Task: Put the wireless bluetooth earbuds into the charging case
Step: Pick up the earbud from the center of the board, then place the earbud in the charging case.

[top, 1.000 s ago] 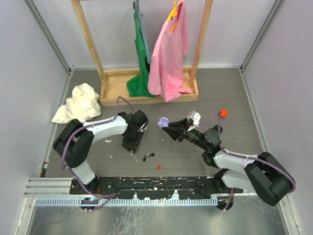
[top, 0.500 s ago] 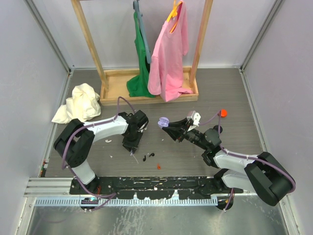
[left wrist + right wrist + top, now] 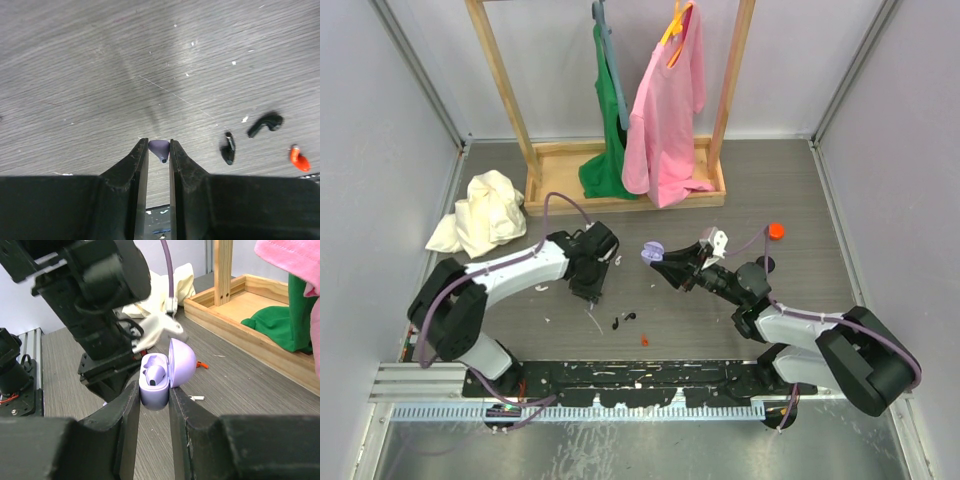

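Pale, plain walls (image 3: pixel 380 150) enclose the left, rear and right sides. The table top (image 3: pixel 800 200) is grey wood-grain, scuffed and flecked white. A wooden rack (image 3: pixel 560 162) at rear centre carries a pink shirt (image 3: pixel 670 110) and a green garment (image 3: pixel 608 160) on hangers. A cream cloth (image 3: pixel 485 212) lies crumpled at left. Lighting is even.

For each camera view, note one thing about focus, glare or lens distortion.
Top external view: evenly lit, wall edges splay outward from the wide lens. Left wrist view: a pale scratch marks the table; the earbud is sharp, the black pieces slightly smeared. Right wrist view: the charging case is crisp, the left arm behind it soft.
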`<state>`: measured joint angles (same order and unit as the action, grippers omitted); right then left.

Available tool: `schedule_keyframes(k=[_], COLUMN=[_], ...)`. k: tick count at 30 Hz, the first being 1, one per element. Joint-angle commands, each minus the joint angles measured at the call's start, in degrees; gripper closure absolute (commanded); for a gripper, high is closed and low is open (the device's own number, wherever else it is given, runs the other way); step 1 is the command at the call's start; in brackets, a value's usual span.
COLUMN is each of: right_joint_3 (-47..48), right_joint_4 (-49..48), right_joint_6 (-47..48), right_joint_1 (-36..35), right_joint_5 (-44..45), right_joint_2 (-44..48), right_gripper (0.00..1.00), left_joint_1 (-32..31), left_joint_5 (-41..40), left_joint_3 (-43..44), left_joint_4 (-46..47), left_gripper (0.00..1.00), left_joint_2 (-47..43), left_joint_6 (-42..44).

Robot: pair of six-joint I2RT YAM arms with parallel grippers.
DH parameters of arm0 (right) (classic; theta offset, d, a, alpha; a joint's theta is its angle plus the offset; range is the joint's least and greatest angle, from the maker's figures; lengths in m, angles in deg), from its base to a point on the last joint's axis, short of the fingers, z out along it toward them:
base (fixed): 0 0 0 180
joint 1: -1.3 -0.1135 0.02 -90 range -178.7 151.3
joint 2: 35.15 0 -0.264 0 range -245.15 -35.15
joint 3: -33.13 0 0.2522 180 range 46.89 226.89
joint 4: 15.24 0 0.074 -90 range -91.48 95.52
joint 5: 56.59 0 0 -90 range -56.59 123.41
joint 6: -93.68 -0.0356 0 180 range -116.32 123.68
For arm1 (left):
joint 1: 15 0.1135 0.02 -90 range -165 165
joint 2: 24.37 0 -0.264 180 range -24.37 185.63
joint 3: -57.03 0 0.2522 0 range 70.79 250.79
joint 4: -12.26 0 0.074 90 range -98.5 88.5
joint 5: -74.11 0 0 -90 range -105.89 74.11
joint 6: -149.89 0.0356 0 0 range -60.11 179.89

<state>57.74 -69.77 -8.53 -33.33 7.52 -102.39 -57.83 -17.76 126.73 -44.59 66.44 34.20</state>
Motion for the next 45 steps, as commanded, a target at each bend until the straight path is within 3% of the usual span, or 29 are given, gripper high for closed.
schedule_keyframes(k=[1,12,23,37,45], right_joint_3=[0.78,-0.36,-0.83,-1.04,-1.15], right_joint_4=[-5.57,-10.99,-13.09,-12.79,-12.74], right_joint_6=[1.49,3.3,5.58,7.46,7.66], right_joint_1=[0.27,0.11,-0.33,-1.05,-1.23], right_joint_5=[-1.13,-3.29,-3.73,-3.51,-3.63], right_joint_2=[-0.66,-2.94,-3.71,-3.4,-3.17], right_gripper=[0.99,0.99,0.99,0.99,0.99], left_joint_1=[-1.09,-6.31,-9.16,-14.18,-16.3], left_joint_5=[-4.91,-12.11,-13.32,-12.68,-13.14], left_joint_3=[0.01,-1.62,-11.11,-13.14,-10.96], left_joint_4=[3.36,13.02,35.21,52.9,54.56], left_gripper=[0.87,0.88,0.9,0.9,0.9], left_joint_2=[-7.8,-22.52,-37.82,-34.71,-29.42], left_joint_6=[-2.79,-6.27,-3.73,3.68,8.74])
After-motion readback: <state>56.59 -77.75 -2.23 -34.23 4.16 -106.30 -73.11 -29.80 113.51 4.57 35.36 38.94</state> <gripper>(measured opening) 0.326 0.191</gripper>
